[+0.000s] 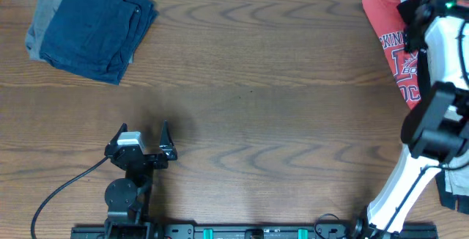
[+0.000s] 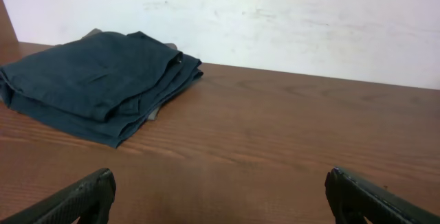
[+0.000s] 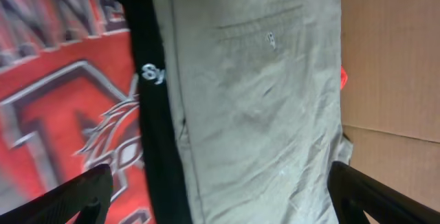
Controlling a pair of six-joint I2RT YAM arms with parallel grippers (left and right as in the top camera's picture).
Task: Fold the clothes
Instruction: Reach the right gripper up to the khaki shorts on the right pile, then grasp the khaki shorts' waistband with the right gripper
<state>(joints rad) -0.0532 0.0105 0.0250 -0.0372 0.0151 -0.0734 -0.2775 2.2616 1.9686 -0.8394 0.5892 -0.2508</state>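
Tan khaki trousers (image 3: 261,100) with a stitched pocket lie under my open right gripper (image 3: 220,196), beside a black garment (image 3: 155,114) and a red white-printed T-shirt (image 3: 62,93). In the overhead view the red T-shirt (image 1: 388,34) lies at the table's far right, and the right arm hides the trousers and the gripper's jaws there. A folded navy garment (image 1: 91,23) lies on a grey one (image 1: 44,19) at the far left; the pile shows in the left wrist view (image 2: 96,80). My left gripper (image 1: 144,140) is open and empty over bare wood, near the front.
The wooden table (image 1: 256,100) runs under everything. A white wall (image 2: 289,18) stands behind the table's far edge. Brown cardboard (image 3: 392,52) lies beside the trousers at the right. A black cable (image 1: 58,188) trails from the left gripper.
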